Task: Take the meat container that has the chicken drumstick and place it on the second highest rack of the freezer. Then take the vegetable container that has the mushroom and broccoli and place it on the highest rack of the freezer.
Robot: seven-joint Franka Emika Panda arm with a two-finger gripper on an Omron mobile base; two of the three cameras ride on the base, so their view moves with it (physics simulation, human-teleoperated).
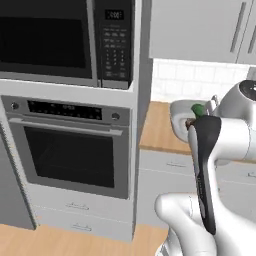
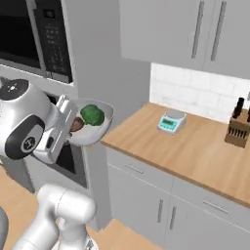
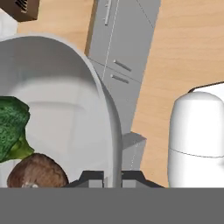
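My gripper (image 2: 70, 118) is shut on the thick rim of the vegetable container (image 2: 96, 131), a deep white tub, and holds it in the air in front of the oven column, left of the counter's end. Inside lie the dark-green broccoli (image 2: 92, 115) and the brown mushroom (image 2: 76, 125). The hand view has the fingertips (image 3: 92, 176) pinching the rim of the tub (image 3: 109, 122), with broccoli (image 3: 11, 127) and mushroom (image 3: 37, 173) at lower left. From the left base, the tub (image 1: 179, 118) hangs behind my forearm. The meat container, chicken drumstick and freezer racks are out of view.
A black-glass wall oven (image 1: 70, 152) with a microwave (image 1: 50, 35) above it stands left of the held tub. The wooden counter (image 2: 195, 151) carries a small scale (image 2: 171, 122) and a knife block (image 2: 238, 128). Upper cabinets (image 2: 195, 29) hang above, drawers below.
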